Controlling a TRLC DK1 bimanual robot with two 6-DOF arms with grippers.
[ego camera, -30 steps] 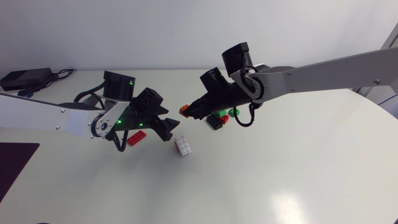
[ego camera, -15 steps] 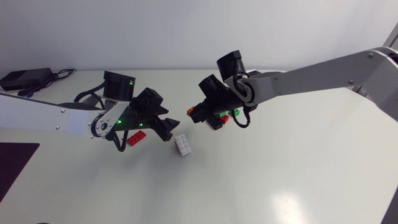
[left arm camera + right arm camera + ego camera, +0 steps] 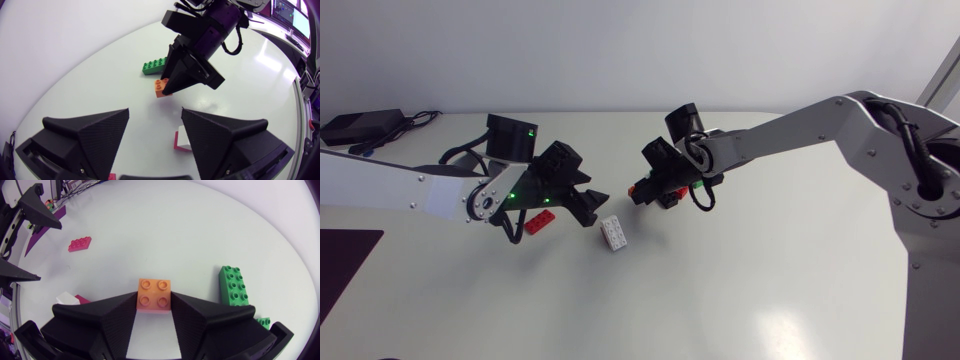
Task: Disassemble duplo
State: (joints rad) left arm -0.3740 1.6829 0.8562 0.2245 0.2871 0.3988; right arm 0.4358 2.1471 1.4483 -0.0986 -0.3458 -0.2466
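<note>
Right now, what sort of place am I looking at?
Likely a robotics lab bench: a plain white table, left arm and right arm reaching over it, the right pincer shut on an orange Duplo brick, a green brick lying loose.

The left arm (image 3: 410,190) comes in from the surface's left edge, lying low and nearly level, with green lamps lit at its wrist. The left gripper (image 3: 585,205) hangs above the surface's middle, its fingers (image 3: 90,132) spread wide with nothing between them. The right arm (image 3: 790,125) enters from the right edge and slopes down from a raised elbow. The right gripper (image 3: 638,190) points toward the left one, near it but apart, its fingers (image 3: 112,312) pressed on two sides of an orange brick (image 3: 154,294).
</note>
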